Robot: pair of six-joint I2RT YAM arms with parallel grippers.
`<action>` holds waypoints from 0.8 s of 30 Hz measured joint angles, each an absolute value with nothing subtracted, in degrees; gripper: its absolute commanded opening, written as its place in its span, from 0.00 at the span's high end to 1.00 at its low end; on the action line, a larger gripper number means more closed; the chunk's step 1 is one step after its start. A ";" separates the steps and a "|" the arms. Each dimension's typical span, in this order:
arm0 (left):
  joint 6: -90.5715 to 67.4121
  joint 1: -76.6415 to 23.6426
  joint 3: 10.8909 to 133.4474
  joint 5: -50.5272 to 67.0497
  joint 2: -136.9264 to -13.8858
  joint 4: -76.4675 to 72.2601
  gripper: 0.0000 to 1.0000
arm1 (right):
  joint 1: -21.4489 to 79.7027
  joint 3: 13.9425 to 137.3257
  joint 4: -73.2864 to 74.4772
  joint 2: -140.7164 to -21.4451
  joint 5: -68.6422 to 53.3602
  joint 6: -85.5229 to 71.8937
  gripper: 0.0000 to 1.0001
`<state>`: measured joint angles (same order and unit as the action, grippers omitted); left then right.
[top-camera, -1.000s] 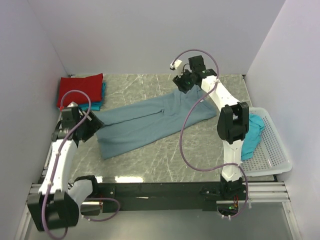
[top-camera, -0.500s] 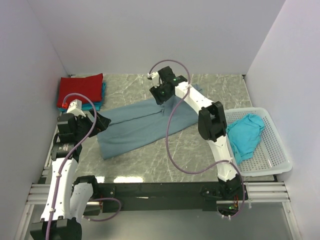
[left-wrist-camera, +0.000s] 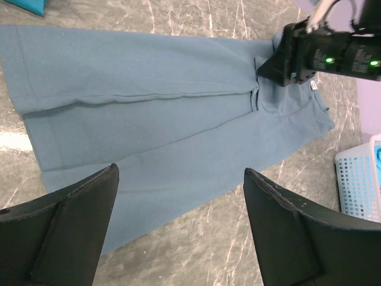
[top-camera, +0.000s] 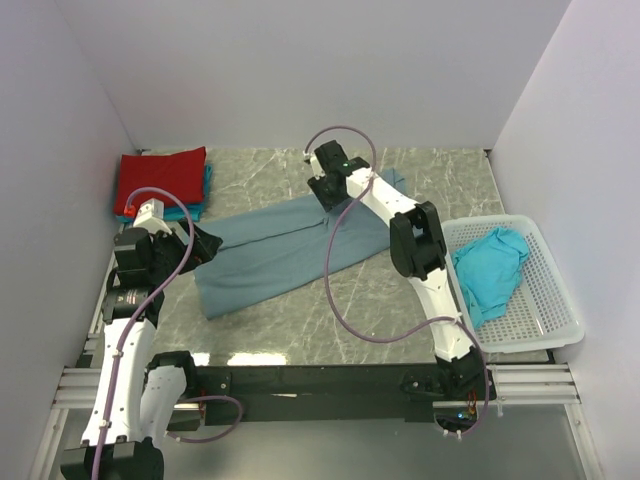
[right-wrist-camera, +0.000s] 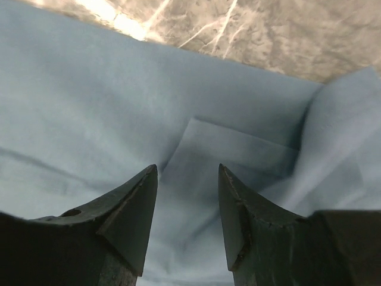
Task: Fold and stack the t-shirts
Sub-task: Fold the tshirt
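Now your right gripper (top-camera: 325,192) has swung from two o'clock over the dusty slate-blue soft trousers (top-camera: 270,255) spread centrally, jaws narrowly apart, empty; your left gripper (top-camera: 203,243), at nine o'clock, gapes wide, released; another fold looks due.

right arm (top-camera: 385,203) overhangs blue trousers (top-camera: 258,266)

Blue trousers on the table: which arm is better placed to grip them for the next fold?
Right, probably. The right gripper sits low over the blue trousers, its open fingers aimed at a folded flap. The left gripper hangs higher at the trousers' end.
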<state>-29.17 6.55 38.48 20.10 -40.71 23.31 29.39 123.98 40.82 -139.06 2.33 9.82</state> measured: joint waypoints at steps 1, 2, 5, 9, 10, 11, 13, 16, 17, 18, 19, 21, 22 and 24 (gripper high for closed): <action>-29.17 6.55 38.48 20.10 -40.71 23.31 0.10 | 29.39 124.20 40.82 -139.79 2.48 9.80 0.48; -29.17 6.52 38.48 20.10 -40.71 23.31 0.10 | 29.39 124.38 40.86 -140.35 2.63 9.74 0.48; -29.17 6.50 38.46 20.10 -40.71 23.29 0.10 | 29.39 124.86 41.23 -141.53 2.94 9.56 0.50; -29.17 6.50 38.46 20.10 -40.73 23.29 0.10 | 29.39 125.89 41.25 -142.02 3.51 9.41 0.55; -29.17 6.50 38.46 20.10 -40.73 23.29 0.10 | 29.39 126.10 41.25 -142.02 3.64 9.28 0.56; -29.17 6.50 38.46 20.10 -40.73 23.29 0.10 | 29.39 126.34 41.23 -142.02 3.70 9.23 0.57; -29.17 6.50 38.46 20.10 -40.73 23.29 0.10 | 29.39 126.43 41.17 -142.02 3.73 9.26 0.64; -29.17 6.48 38.46 20.10 -40.75 23.29 0.10 | 29.45 126.45 41.21 -142.02 3.73 9.15 0.72; -29.17 6.48 38.46 20.10 -40.77 23.29 0.10 | 29.50 126.45 41.21 -142.02 3.73 9.21 0.73; -29.15 6.48 38.46 20.10 -40.80 23.29 0.10 | 29.56 126.45 41.19 -142.02 3.70 9.23 0.74; -29.17 6.48 38.46 20.10 -40.84 23.27 0.10 | 29.61 126.45 41.19 -142.02 3.70 9.23 0.74; -29.15 6.50 38.46 20.10 -40.97 23.27 0.10 | 29.78 126.45 41.21 -142.02 3.68 9.28 0.77; -29.15 6.48 38.46 20.10 -41.01 23.27 0.10 | 29.89 126.45 41.21 -142.02 3.68 9.28 0.78; -29.17 6.48 38.46 20.10 -41.08 23.27 0.10 | 30.11 126.56 41.23 -142.02 3.68 9.43 0.86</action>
<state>-29.17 6.48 38.46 20.10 -41.08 23.27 30.11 126.56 41.23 -142.02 3.68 9.43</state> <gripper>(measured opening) 0.903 0.198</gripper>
